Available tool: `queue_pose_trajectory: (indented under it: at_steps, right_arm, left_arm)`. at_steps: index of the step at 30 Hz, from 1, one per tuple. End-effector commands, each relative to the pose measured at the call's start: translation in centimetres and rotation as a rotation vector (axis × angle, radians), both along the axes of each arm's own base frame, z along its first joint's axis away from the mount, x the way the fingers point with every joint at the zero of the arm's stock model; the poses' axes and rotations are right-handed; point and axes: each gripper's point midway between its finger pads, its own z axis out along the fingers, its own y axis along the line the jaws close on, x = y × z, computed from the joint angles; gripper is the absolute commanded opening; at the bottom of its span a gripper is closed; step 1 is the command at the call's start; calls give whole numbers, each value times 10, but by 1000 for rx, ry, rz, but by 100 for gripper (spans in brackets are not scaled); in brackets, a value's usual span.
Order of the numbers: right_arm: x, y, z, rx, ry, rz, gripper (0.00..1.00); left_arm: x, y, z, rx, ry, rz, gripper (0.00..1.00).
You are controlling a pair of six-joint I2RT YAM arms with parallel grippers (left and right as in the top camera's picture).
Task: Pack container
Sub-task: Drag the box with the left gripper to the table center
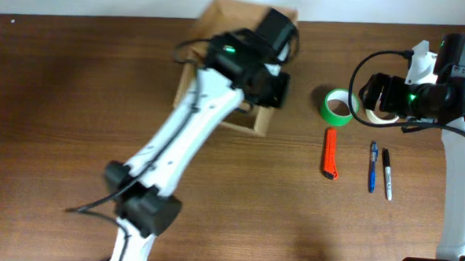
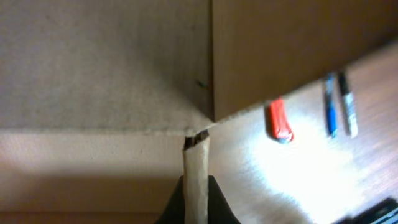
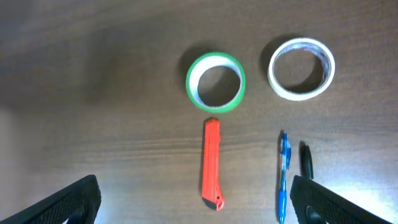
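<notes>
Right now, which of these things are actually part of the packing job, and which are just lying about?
In use: cardboard box, its flap pinched in the left gripper.

Lying about, untouched: green tape roll, white tape roll, orange knife, blue pen, black marker; they may be meant for packing.

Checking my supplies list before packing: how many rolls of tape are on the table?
2. A green roll lies at the far end of the orange cutter; a whitish roll sits beside it, beyond the blue pen. Others may hide inside the container.
</notes>
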Motion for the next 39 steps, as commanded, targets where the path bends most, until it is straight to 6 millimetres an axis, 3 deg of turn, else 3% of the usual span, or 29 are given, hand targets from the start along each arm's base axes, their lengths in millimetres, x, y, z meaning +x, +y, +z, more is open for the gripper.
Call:
queue_pose_trajectory:
  at_steps: [1, 7, 10, 18, 27, 34, 36, 39]
  right_arm:
    - [0, -3, 3, -2, 3, -19, 99]
    - [-2, -1, 2, 12, 12, -17, 99]
    - [-2, -1, 2, 12, 12, -16, 99]
    - [-1, -1, 3, 10, 5, -16, 99]
    - [1, -2, 4, 9, -2, -16, 99]
    - [1, -2, 4, 9, -2, -16, 99]
    - [1, -2, 4, 9, -2, -16, 99]
    - [1, -2, 4, 9, -2, -16, 99]
  left_arm:
    - [3, -9, -34, 55, 49, 23, 1]
    - [15, -19, -88, 108, 100, 24, 1]
    - [23, -23, -104, 134, 76, 0, 1]
    - [32, -44, -131, 146, 31, -63, 1]
    - [15, -60, -161, 194, 59, -131, 2]
    - [15, -62, -164, 217, 40, -139, 3]
    - [15, -61, -164, 217, 39, -137, 9]
    - [16, -60, -164, 218, 39, -135, 32]
